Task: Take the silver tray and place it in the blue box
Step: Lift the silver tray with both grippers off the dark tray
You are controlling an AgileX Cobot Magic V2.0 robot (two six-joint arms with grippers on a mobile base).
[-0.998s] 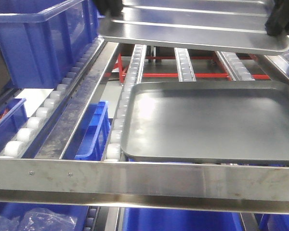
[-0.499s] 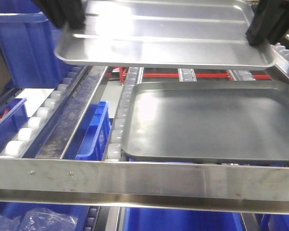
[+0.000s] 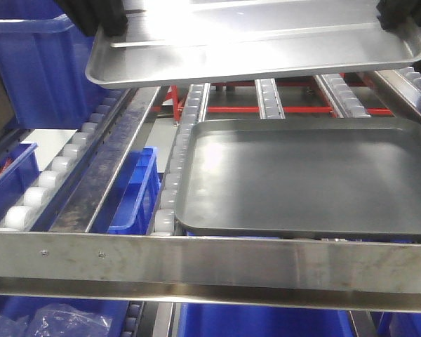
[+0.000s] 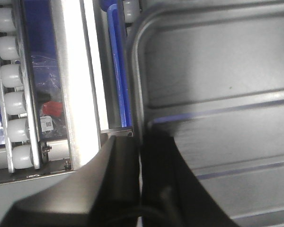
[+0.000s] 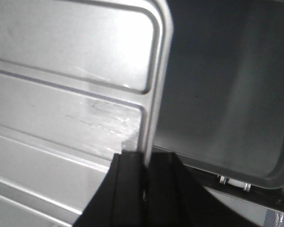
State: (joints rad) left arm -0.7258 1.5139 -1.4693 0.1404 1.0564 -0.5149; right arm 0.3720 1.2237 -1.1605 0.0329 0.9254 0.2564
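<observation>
The silver tray (image 3: 252, 45) hangs in the air at the top of the front view, above the roller rack, its right end raised. My left gripper (image 3: 102, 17) is shut on the tray's left rim; the wrist view shows its black fingers (image 4: 123, 179) pinching the rim of the silver tray (image 4: 217, 94). My right gripper (image 3: 400, 14) is shut on the right rim, with the fingers (image 5: 132, 189) clamped round the edge of the silver tray (image 5: 71, 71). The blue box (image 3: 52, 70) stands at the left on the rollers, next to the tray's left end.
A larger dark grey tray (image 3: 309, 175) lies on the rollers under the silver one, also seen in the right wrist view (image 5: 222, 80). A steel front rail (image 3: 210, 263) crosses the rack. White rollers (image 3: 52, 179) run along the left lane. Lower blue bins (image 3: 137, 193) sit beneath.
The silver tray has moved left towards the blue box over the second, then its right end has lifted so it now tilts. Both grippers keep their hold.
</observation>
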